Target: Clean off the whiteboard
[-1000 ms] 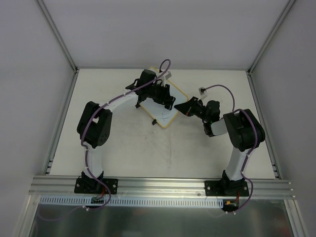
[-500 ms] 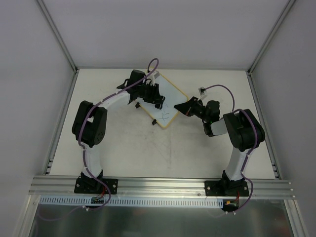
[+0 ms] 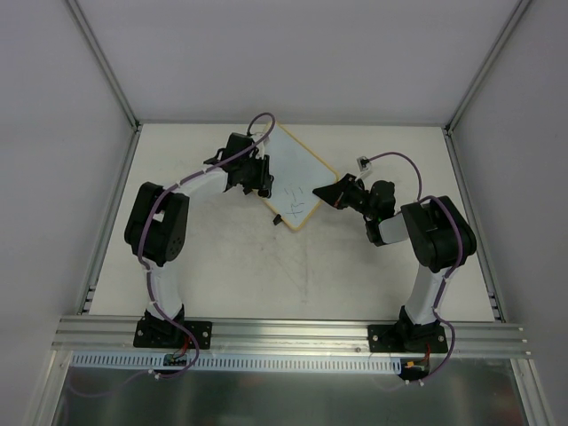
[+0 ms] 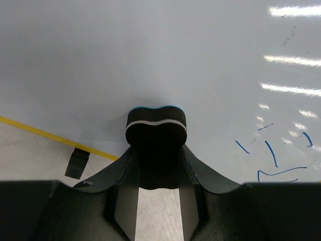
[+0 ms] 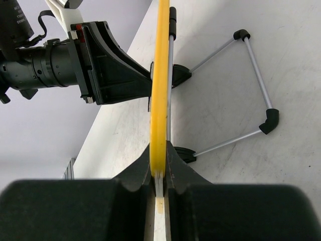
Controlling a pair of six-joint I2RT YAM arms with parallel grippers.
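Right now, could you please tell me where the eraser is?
The eraser sits centre in the left wrist view, held by the left gripper against the whiteboard, left of the blue scribbles, near its yellow frame.

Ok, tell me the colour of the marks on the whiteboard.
Blue marks, clearest in the left wrist view.

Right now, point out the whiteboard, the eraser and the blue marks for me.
whiteboard [image 3: 302, 167], top external view, bare white face.
eraser [image 4: 156, 120], left wrist view, front end of the black foam.
blue marks [image 4: 270, 153], left wrist view, on the short slanted stroke.
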